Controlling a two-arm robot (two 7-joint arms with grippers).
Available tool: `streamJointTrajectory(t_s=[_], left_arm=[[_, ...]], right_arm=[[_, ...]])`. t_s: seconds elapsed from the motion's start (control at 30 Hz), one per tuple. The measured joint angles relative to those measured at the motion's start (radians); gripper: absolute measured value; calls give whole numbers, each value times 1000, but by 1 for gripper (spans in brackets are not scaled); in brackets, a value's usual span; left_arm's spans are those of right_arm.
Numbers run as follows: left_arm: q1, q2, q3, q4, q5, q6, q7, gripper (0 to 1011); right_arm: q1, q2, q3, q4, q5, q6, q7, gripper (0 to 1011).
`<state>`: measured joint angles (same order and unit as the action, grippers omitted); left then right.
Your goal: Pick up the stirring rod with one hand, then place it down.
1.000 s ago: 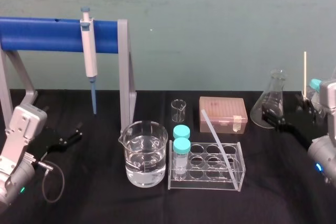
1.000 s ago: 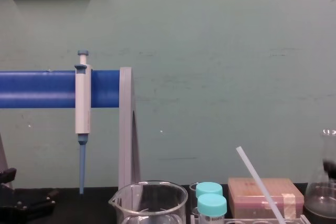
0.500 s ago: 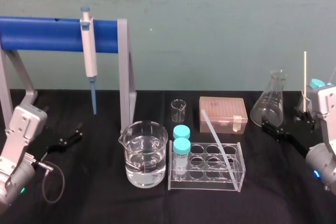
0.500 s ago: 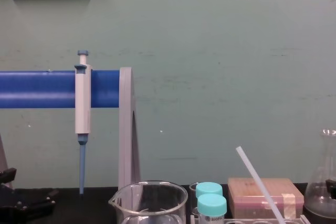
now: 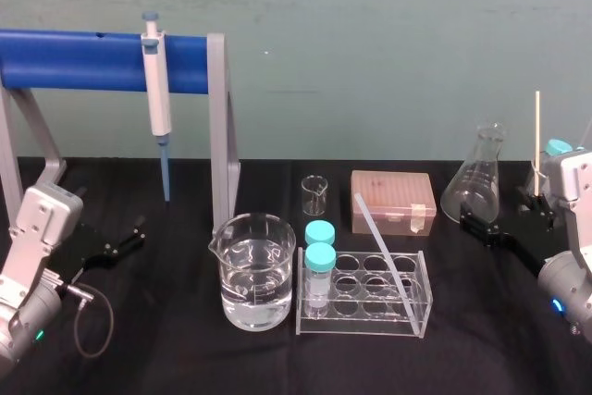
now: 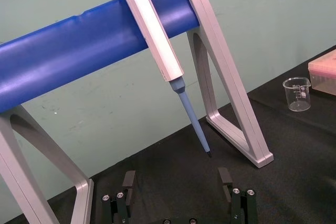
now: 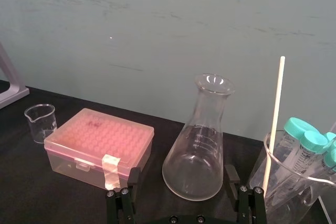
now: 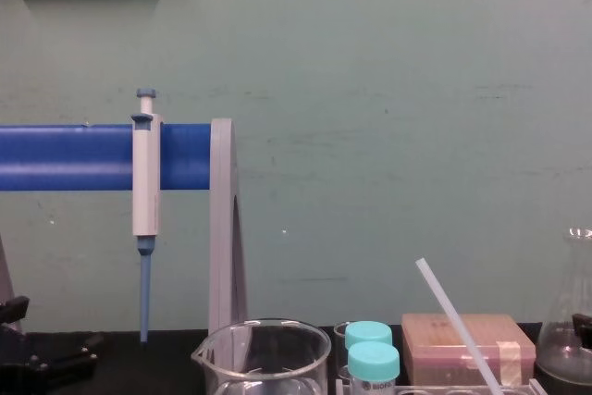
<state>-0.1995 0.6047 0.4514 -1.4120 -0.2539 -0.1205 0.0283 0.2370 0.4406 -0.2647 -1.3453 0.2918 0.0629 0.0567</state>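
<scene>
So the stirring rod (image 5: 379, 240) is propped in the clear test tube rack (image 5: 363, 326) in the middle of the bench (image 5: 166, 358). Its low end sits down in a cell on the rack's right side. Its top leans up and away toward the back left, ending just in front of the pink tip box (image 5: 393, 201). So the long axis is a steep slant, not flat and not plumb.

The right gripper (image 5: 483, 227) looks like the one for the job to me, since it's clearly nearer. The rod lies off to its left and a bit closer to the robot. Right now that arm reaches in low from the right edge with its jaws spread wide and empty, aimed at the Erlenmeyer flask (image 5: 476, 187). My guess is it has to swing left and come in across the slant.

The left gripper (image 5: 129, 236) is parked low on the far left near the blue pipette stand (image 5: 217, 127), jaws also wide with nothing in them, well apart from the rod.
</scene>
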Motion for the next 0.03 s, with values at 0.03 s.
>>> streamJointTrajectory(t_s=[0.03], left_arm=[[0,0,0,0,0,0,0,1000]], right_arm=[[0,0,0,0,0,0,0,1000]])
